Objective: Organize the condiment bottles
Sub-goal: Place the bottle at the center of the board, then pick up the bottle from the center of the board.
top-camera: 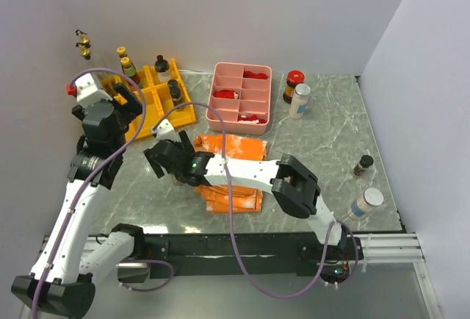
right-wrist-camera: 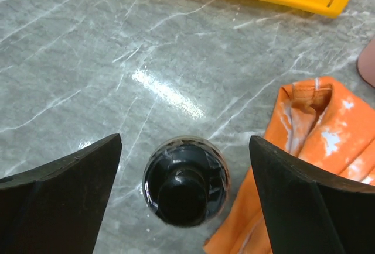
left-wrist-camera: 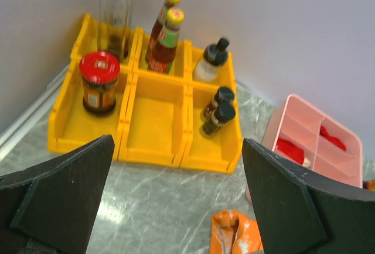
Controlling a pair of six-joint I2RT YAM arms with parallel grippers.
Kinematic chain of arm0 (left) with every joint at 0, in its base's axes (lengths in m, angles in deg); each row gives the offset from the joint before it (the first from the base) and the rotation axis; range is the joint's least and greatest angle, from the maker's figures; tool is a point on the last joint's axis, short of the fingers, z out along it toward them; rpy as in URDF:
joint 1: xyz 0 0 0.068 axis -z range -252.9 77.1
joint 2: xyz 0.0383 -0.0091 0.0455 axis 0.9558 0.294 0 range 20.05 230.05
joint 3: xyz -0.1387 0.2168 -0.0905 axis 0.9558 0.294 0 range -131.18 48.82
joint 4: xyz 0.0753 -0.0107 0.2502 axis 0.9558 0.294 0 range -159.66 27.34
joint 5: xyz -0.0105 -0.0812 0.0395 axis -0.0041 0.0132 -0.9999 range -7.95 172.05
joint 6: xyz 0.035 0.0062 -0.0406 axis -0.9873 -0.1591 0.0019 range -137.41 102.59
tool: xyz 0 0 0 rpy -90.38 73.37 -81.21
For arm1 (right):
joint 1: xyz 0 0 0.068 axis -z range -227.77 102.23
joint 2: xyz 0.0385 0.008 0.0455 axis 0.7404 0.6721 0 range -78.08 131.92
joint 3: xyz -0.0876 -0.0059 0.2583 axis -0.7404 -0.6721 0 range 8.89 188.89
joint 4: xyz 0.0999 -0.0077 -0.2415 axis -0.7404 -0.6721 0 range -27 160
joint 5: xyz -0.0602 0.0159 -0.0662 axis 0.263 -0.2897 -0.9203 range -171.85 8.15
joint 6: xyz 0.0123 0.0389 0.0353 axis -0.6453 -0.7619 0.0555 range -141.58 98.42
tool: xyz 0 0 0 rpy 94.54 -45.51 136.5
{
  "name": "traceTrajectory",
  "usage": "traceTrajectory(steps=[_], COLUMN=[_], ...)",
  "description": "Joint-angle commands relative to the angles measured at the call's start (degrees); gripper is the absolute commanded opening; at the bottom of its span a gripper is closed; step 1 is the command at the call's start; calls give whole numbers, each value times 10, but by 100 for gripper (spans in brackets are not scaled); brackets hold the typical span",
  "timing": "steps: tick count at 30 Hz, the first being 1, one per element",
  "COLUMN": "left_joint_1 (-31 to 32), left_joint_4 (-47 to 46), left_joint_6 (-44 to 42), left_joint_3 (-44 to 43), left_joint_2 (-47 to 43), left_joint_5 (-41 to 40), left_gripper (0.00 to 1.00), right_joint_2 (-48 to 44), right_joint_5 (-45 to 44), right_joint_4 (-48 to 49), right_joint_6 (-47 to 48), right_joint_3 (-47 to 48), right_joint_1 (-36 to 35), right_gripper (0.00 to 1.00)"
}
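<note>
The left pincer (left-wrist-camera: 177, 143) is apart facing the yellow rack (left-wrist-camera: 152, 128) at upper left, the right pincer (right-wrist-camera: 184, 141) apart astride a just-released dark bottle (right-wrist-camera: 186, 184) standing on the counter (right-wrist-camera: 88, 49) beside the orange cloth (right-wrist-camera: 316, 131) at lower centre: likely next, backing away and leaving the bottle standing

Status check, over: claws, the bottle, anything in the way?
Left claw open, empty, facing the yellow bins. Right claw open around a dark bottle standing on the table, not gripping. Orange cloth close beside it.
</note>
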Motion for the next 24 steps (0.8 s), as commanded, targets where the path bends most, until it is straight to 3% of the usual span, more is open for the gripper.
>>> traceTrajectory(steps=[1, 8, 13, 15, 21, 24], left_joint_1=[2, 2, 3, 6, 43, 82], left_joint_4=[59, 199, 219, 214, 171, 190], left_joint_6=[51, 99, 79, 75, 113, 134], left_joint_3=[-22, -60, -3, 33, 117, 125], left_joint_2=[20, 66, 71, 62, 57, 80], left_joint_5=[-6, 84, 223, 244, 246, 192], left_gripper=[97, 97, 96, 97, 96, 97], right_joint_2=[-92, -283, -422, -459, -588, -637], right_joint_5=[-10, -8, -9, -14, -21, -29], right_joint_4=[4, 20, 34, 37, 38, 35], right_joint_6=[5, -1, -21, -29, -43, -42], right_joint_3=[-24, -182, -328, -381, -474, -497], right_joint_1=[0, 0, 0, 0, 0, 0], right_gripper=[99, 100, 100, 100, 100, 100])
